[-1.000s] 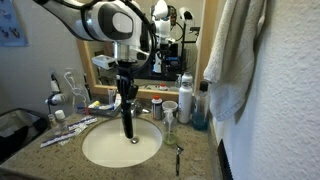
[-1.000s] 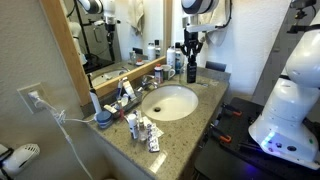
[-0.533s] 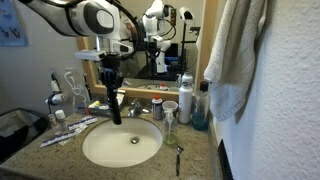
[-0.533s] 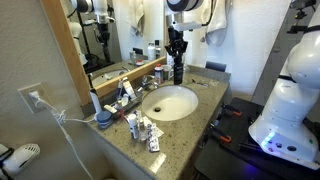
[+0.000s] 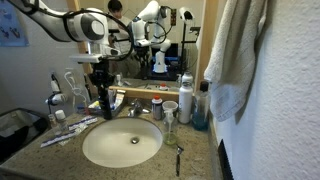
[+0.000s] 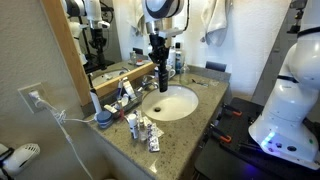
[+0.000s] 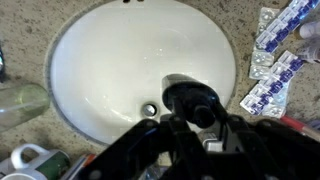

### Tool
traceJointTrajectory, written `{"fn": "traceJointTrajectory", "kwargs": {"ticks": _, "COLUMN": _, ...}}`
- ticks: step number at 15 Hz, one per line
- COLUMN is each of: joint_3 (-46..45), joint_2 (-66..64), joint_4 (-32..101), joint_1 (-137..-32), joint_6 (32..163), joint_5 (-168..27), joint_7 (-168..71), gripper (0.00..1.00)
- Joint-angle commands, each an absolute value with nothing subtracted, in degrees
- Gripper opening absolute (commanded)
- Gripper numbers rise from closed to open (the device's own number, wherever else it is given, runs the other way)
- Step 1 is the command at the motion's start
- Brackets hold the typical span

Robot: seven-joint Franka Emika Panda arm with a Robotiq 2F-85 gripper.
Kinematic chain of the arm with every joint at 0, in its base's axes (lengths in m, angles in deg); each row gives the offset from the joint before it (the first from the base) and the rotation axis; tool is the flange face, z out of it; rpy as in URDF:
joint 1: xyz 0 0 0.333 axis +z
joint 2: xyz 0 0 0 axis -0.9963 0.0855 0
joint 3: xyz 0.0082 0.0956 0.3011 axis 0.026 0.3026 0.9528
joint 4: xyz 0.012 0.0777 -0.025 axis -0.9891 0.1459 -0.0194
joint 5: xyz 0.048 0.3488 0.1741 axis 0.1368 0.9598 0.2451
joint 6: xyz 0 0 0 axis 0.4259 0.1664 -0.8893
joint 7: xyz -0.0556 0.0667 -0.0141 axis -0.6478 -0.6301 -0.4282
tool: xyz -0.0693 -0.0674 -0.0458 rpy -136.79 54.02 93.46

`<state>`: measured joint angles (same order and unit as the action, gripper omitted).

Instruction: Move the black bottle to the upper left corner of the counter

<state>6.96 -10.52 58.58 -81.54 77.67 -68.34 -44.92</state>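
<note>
Shifted left, black bottle [image 5: 106,103] over basin [image 5: 86,146] rim

The slim black bottle [image 5: 106,102] hangs upright over the back of the speckled beige counter's sink [image 5: 120,148].

Exterior view: camera before counter [image 5: 198,140], slightly above its top, facing mirror [image 5: 150,30] squarely; sink [image 5: 120,145] low centre.
Exterior view: camera raised beyond counter [image 6: 190,135] end, farther back, looking down along it; mirror [image 6: 100,35] at left, sink [image 6: 172,103] centre.
Wrist view: close, straight down into sink [image 7: 100,60]; gripper [image 7: 190,105] enters from bottom edge.
All three share sink.
</note>
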Motion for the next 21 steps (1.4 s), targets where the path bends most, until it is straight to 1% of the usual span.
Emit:
{"fn": "traceJointTrajectory", "kwargs": {"ticks": 1, "joint_3": 8.7, "joint_2": -5.3, "joint_4": 52.4, "joint_1": -79.3, "joint_6": 75.2, "joint_5": -69.5, "joint_7": -47.0, "gripper": 0.11}}
{"fn": "traceJointTrajectory", "kwargs": {"ticks": 9, "joint_3": 11.5, "joint_2": 5.1, "joint_4": 41.1, "joint_1": -75.2, "joint_6": 75.7, "joint_5": -69.8, "joint_7": -52.2, "gripper": 0.11}}
{"fn": "traceJointTrajectory", "kwargs": {"ticks": 21, "joint_3": 11.7, "joint_2": 17.1, "joint_4": 19.1, "joint_1": -69.8, "joint_6": 69.2, "joint_5": -74.0, "joint_7": -54.5, "gripper": 0.11}}
